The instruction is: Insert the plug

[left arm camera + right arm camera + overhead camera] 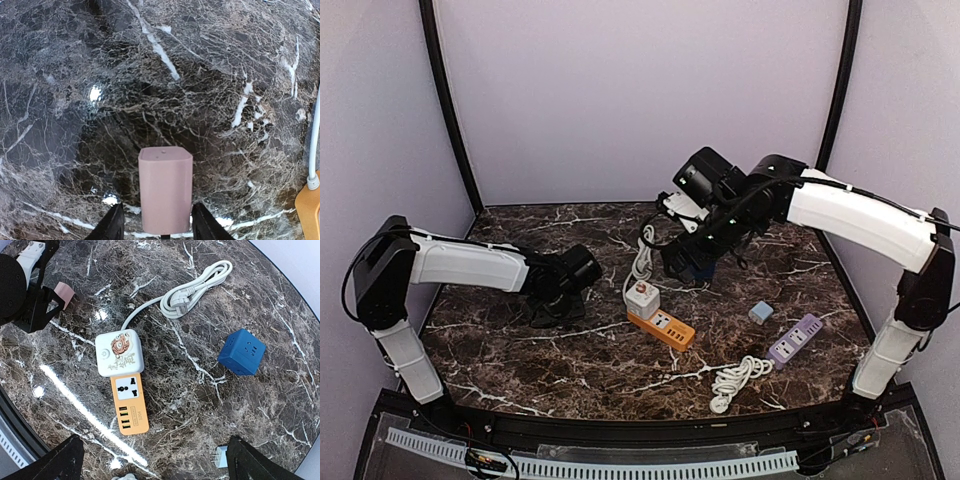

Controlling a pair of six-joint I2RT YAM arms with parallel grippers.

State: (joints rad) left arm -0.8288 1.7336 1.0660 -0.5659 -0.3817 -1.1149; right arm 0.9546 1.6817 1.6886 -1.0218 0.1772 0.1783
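1. The left arm reaches from its base low across the marble table (520,370), forearm nearly level. The left gripper (557,305) is down close to the surface, left of the orange power strip (661,327).
2. The right arm arches high from its base over the middle, and the right gripper (690,262) points down above the far end of the strip.
3. In the left wrist view, the left gripper (159,222) straddles the pink plug (165,190) with its jaws partly apart. One finger (112,227) has a sliver of marble between it and the plug, and the other lies against the plug's side. No firm grip shows.
4. The top view hides the pink plug under the gripper. The right wrist view shows it (64,292) between the left fingers, well apart from the strip (131,405).
5. The right gripper (155,455) is spread wide and holds nothing.
6. The right wrist view shows the free socket on the strip beside the white cube adapter (120,352), the blue cube socket (242,351) and the coiled white cable (197,287).
7. Only the top view shows the purple power strip (795,340), with the pale blue plug (760,312) beside it.
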